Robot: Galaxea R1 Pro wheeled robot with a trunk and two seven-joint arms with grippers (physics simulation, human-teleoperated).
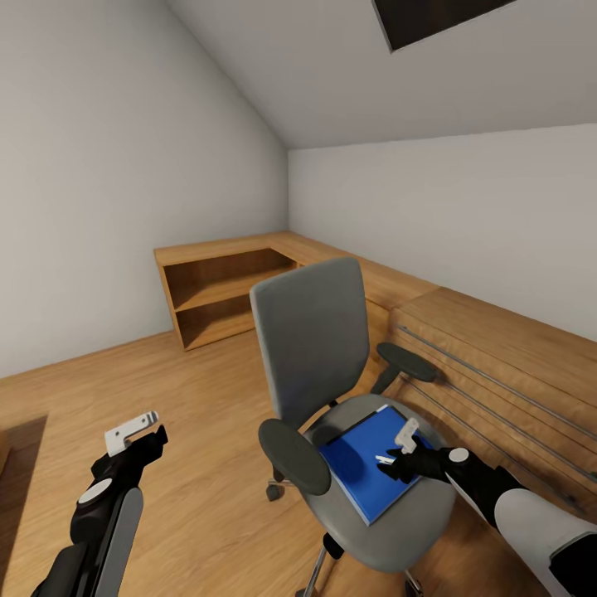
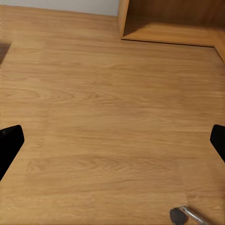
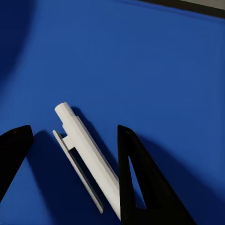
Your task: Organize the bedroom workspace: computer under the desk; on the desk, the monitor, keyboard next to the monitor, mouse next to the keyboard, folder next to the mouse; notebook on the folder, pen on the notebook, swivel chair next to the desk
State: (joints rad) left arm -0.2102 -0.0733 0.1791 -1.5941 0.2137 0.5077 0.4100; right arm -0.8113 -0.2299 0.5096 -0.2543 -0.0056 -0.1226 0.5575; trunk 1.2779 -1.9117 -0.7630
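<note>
Pen (image 3: 89, 152): lies flat on the blue folder (image 1: 369, 460), toward the folder's front-right corner; the folder rests on the seat of the swivel chair (image 1: 313, 332). In the right wrist view the pen sits between the two dark fingers (image 3: 140, 183) of the right hand (image 1: 396, 458), its barrel running lengthwise along them, so they stand on either side of its long axis. One finger looks just beside or touching the barrel, the other is clearly apart; cannot tell contact for certain. Right hand is spread open, nothing held, poised low over the folder.

Judgement: a plain squeeze across the barrel should take the pen. The thin round barrel could roll away.

Left hand (image 1: 133, 431): open, empty, hanging over bare wooden floor (image 2: 108, 117) well away from the chair. The right arm is far nearer the pen.

Wooden shelving (image 1: 220, 290) stands along the far walls.
</note>
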